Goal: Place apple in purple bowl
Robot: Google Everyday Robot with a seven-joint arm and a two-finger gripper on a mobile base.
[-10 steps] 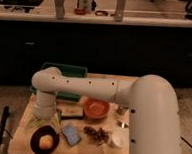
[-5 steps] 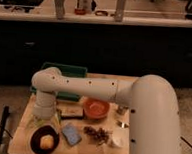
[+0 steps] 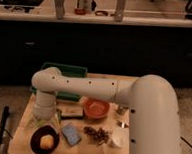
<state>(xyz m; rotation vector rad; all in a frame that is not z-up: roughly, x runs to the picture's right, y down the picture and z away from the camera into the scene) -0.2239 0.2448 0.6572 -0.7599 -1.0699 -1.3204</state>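
The small round yellow-orange apple lies inside the shallow dark-purple bowl on the wooden counter. The claw hangs just above, seemingly clear; it is open. A sideways retreat may clip the rim.

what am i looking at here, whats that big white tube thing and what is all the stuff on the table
The big white tube is a robot's arm. There are several pictures, taken by a single camera looking down over the arm onto a wooden table. The arm reaches in from the right and bends down at its left end, where its gripper, the two-finger hand, hangs just above a dark purple bowl. A yellow-orange apple lies in that bowl, not in the gripper. Also on the table are an orange bowl, a blue block, a brown clump of dried bits, a white cup and a green bin at the back.
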